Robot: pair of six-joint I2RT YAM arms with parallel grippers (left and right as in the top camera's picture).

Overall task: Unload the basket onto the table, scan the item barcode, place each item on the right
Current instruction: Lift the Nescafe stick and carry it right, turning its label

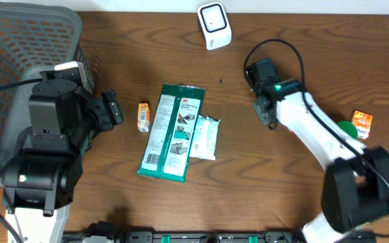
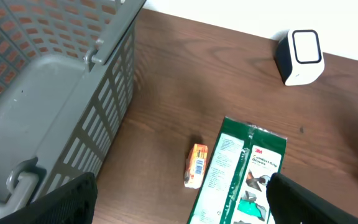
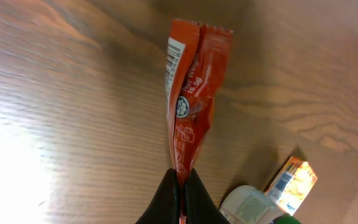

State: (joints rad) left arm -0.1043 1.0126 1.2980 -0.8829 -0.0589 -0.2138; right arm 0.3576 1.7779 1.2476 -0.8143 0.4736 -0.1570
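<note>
Clamps a crinkled, glossy orange sachet between the dark right fingers, above grained wooden worktop. Holds the left fingers wide apart over a flat green plastic pack.

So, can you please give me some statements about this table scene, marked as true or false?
1. The right end effector is shut on a red printed sachet. True.
2. The left end effector holds the green flat package. False: it is open and empty.
3. The white box-shaped scanner stands inside the grey mesh basket. False: it stands on the brown wooden table.
4. A small orange carton lies beside that package. True.
</note>
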